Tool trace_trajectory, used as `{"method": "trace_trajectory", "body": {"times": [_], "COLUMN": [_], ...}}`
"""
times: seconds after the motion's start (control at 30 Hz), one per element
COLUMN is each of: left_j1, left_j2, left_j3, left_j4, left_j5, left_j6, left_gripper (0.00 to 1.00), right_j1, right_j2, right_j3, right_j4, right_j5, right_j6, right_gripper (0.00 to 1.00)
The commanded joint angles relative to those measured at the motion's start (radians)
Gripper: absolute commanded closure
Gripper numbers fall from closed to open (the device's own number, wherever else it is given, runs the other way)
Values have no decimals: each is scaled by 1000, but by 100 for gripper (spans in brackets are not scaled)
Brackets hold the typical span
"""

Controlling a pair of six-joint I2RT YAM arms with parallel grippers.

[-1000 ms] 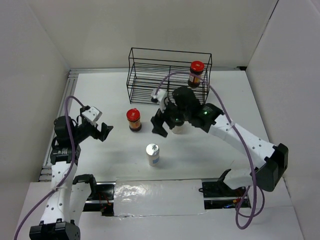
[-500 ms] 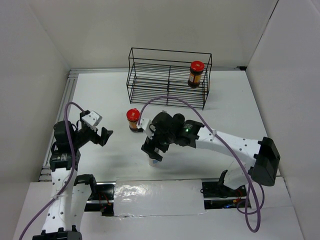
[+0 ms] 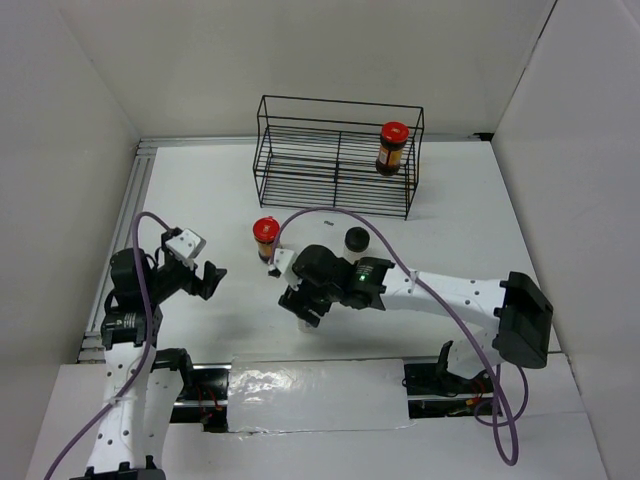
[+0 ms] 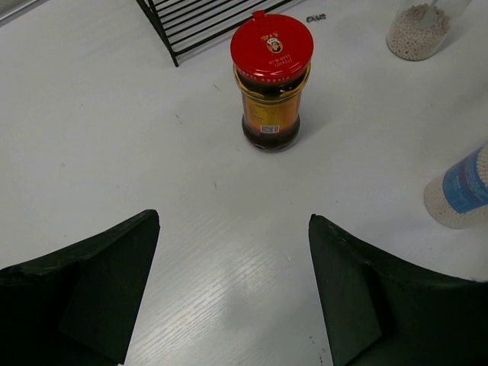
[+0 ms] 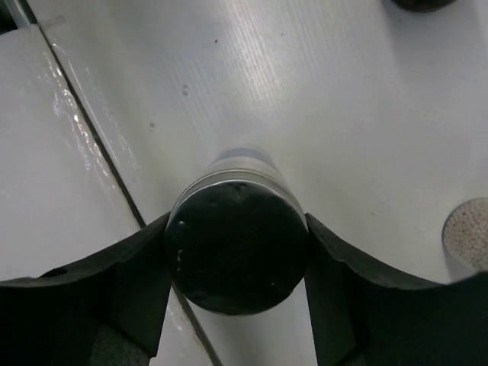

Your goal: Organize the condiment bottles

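Observation:
My right gripper is shut on the silver-capped, blue-labelled bottle; in the right wrist view both fingers press its sides. The same bottle shows at the right edge of the left wrist view. A brown jar with a red lid stands just behind it, straight ahead of my open left gripper, which holds nothing. The white black-capped bottle stands free further right. A second red-lidded jar stands in the right end of the black wire rack.
White walls close in the table on the left, right and back. A shiny taped strip runs along the near edge, right beside the held bottle. My left gripper hovers at the left of the table.
My right arm swung from the black-capped bottle near the rack forward to the silver-capped bottle and closed on it. The left arm barely moved.

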Motion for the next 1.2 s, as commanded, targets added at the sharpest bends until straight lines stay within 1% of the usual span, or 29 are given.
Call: {"method": "trace_trajectory", "body": {"times": [0.0, 0.07, 0.1, 0.13, 0.17, 0.27, 0.3, 0.33, 0.37, 0.43, 0.47, 0.53, 0.67, 0.7, 0.8, 0.83, 0.9, 0.93, 1.03, 1.1, 1.17], "left_j1": [-4, -4, -4, -4, -4, -4, -4, -4, -4, -4, -2, -4, -4, -4, -4, -4, -4, -4, -4, -4, -4], "left_j2": [-6, -8, -8, -6, -6, -3, -5, -2, 1, 0, 0, 1, 1, 3, 5, 6, 6, 3, -2, -5, -9], "left_j3": [-10, -15, -16, -16, -21, -27, -29, -32, -33, -38, -41, -44, -47, -49, -52, -53, -55, -55, -53, -52, -53], "left_j4": [21, 24, 24, 30, 30, 33, 35, 36, 38, 44, 50, 52, 53, 52, 56, 58, 59, 58, 55, 53, 52], "left_j5": [-15, -21, -21, -23, -24, -30, -34, -35, -37, -40, -43, -44, -44, -44, -49, -49, -49, -49, -46, -47, -49], "left_j6": [4, 9, 9, 15, 18, 26, 27, 26, 24, 23, 21, 21, 15, 12, 9, 9, 4, 4, 4, 3, 4], "left_gripper": [8, 8, 8, 8, 8, 8, 8, 8, 8, 8, 8, 8, 8, 8, 7, 7, 7, 7, 8, 7, 7], "right_j1": [6, 6, 6, 6, 8, 0, -6, -11, -21, -69, -98, -126, -184, -205, -247, -271, -297, -316, -347, -359, -368], "right_j2": [2, -7, -12, -19, -29, -36, -35, -30, -26, 6, 16, 59, 157, 213, 307, 382, 462, 543, 646, 697, 692], "right_j3": [17, 30, 49, 68, 117, 233, 332, 387, 490, 591, 673, 737, 877, 904, 996, 1067, 1152, 1245, 1400, 1430, 1401], "right_j4": [80, 67, 57, 35, 18, -68, -88, -131, -148, -191, -194, -170, -81, -49, 31, 45, 59, 60, 59, 83, 119], "right_j5": [50, 61, 61, 52, 31, 14, 20, 32, 46, 87, 104, 164, 218, 221, 221, 228, 239, 248, 256, 262, 256], "right_j6": [11, 6, 1, -6, -14, -42, -48, -54, -61, -78, -97, -114, -208, -222, -262, -266, -264, -262, -262, -259, -249], "right_gripper": [37, 52, 64, 68, 76, 87, 94, 96, 96, 98, 100, 100, 100, 100, 100, 100, 100, 100, 100, 100, 100]}}
